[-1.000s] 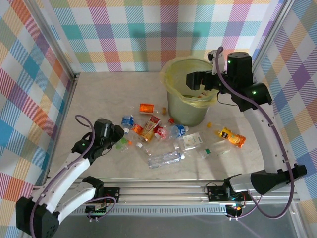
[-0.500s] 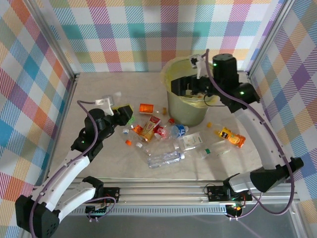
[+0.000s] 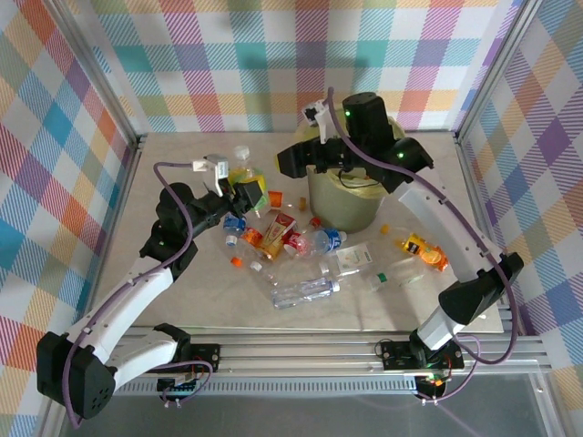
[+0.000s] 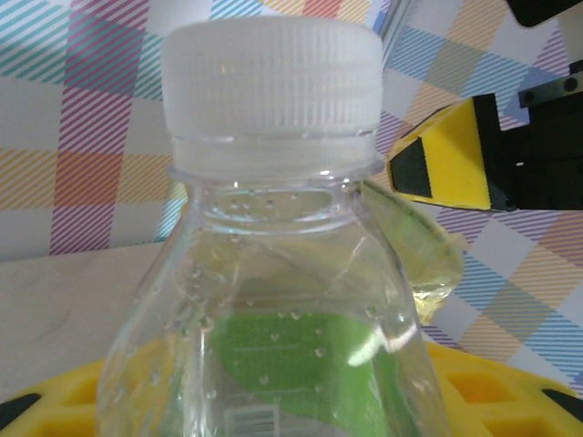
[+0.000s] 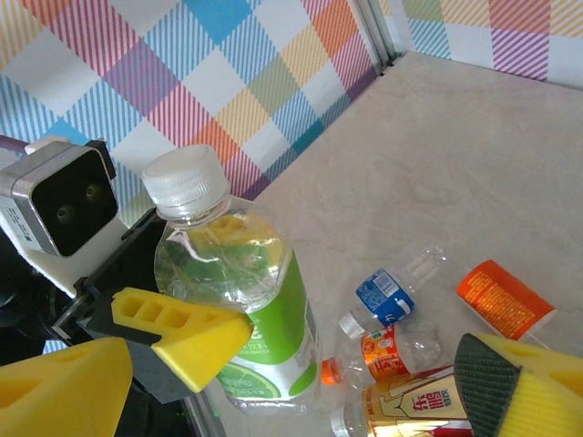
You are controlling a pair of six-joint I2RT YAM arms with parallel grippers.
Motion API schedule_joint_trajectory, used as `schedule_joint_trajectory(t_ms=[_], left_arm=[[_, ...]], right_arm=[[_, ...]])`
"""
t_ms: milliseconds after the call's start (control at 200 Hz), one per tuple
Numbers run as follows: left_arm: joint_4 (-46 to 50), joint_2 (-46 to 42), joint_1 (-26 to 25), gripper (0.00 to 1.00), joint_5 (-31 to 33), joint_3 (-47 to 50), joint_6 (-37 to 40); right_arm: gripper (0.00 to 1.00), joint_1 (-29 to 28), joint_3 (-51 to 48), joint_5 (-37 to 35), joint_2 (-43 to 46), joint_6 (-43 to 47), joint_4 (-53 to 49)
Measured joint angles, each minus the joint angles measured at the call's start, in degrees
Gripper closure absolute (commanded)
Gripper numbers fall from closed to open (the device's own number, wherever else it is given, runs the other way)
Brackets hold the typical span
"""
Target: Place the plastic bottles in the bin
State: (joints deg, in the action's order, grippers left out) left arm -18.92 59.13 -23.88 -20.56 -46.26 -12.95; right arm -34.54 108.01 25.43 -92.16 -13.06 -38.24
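Green-labelled bottle (image 5: 250, 309) upright, white-capped — smaller bottles (image 5: 387, 296) lie on table (image 5: 474, 146) beyond.

beige table (image 3: 228, 309) carries scattered bottles (image 3: 305, 289) and bin (image 3: 344, 208).

The right pincer (image 3: 284, 166) hangs between the raised clear green-labelled plastic bottle (image 3: 242, 175) and the round grey-green yellow-lined bin (image 3: 346, 205); bare desk (image 3: 182, 147) behind lies open.
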Motion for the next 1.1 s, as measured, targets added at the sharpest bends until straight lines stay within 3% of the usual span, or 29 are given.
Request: schedule_joint_trajectory(t_ms=[175,305,430,570,705,815,995,1105], left_arm=[[0.24,5.16,-2.86,0.57,-4.9,-5.9,3.72],[0.7,6.56,-4.04,0.57,-6.82,-7.43,5.31],[0.74,7.23,-4.83,0.58,-7.82,-8.24,6.45],[0.98,7.23,-5.16,0.57,-7.87,-8.28,7.17],[2.23,7.23,-5.31,0.55,-6.8,-8.28,7.34],[3.13,7.23,-5.42,0.44,-6.27,-8.28,6.93],[3.52,6.95,-5.68,0.01,-5.33,-8.28,7.56],[3.65,6.08,-5.68,0.0,-5.33,-8.28,7.52]], right_arm=[[0.23,-3.56,10.82,1.11,-7.65,0.85,0.17],[0.24,-5.49,12.55,2.29,-10.93,1.27,-0.42],[0.3,-5.53,14.23,2.56,-12.87,1.53,-1.07],[0.44,-5.68,14.38,2.91,-13.18,1.51,-1.68],[0.65,-5.68,14.29,2.27,-13.18,2.25,-1.7],[0.77,-5.68,12.96,1.57,-12.72,3.34,-0.76],[0.87,-5.68,10.71,0.22,-10.71,2.95,-0.37],[0.89,-5.68,9.38,-1.09,-9.07,2.78,-0.33]])
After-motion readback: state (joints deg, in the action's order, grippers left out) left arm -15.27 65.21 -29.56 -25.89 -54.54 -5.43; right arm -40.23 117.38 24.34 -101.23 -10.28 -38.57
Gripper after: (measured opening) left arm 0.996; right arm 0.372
